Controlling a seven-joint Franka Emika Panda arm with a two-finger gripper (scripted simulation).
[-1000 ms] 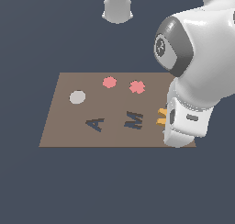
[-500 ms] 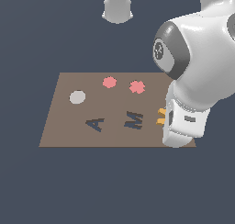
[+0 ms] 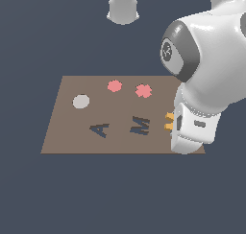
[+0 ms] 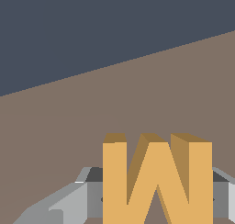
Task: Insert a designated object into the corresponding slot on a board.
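The orange-yellow M block (image 4: pixel 156 177) sits between my gripper (image 4: pixel 157 198) fingers, which press on both its sides, so the gripper is shut on it. In the exterior view only two orange tips of the block (image 3: pixel 169 122) show beside the white hand (image 3: pixel 193 127), which hides the fingers. The block is over the brown board (image 3: pixel 120 143), a short way toward the exterior view's right of the dark M-shaped slot (image 3: pixel 140 125). Whether the block touches the board I cannot tell.
A dark A-shaped recess (image 3: pixel 99 130) lies toward the exterior view's left of the slot. A grey round piece (image 3: pixel 80 101), a pink round piece (image 3: pixel 114 86) and a pink flower piece (image 3: pixel 143 90) sit farther back. The arm's base (image 3: pixel 123 6) stands behind the board.
The arm's elbow has shifted slightly. The hand and the block stay at almost the same spot beside the M slot.
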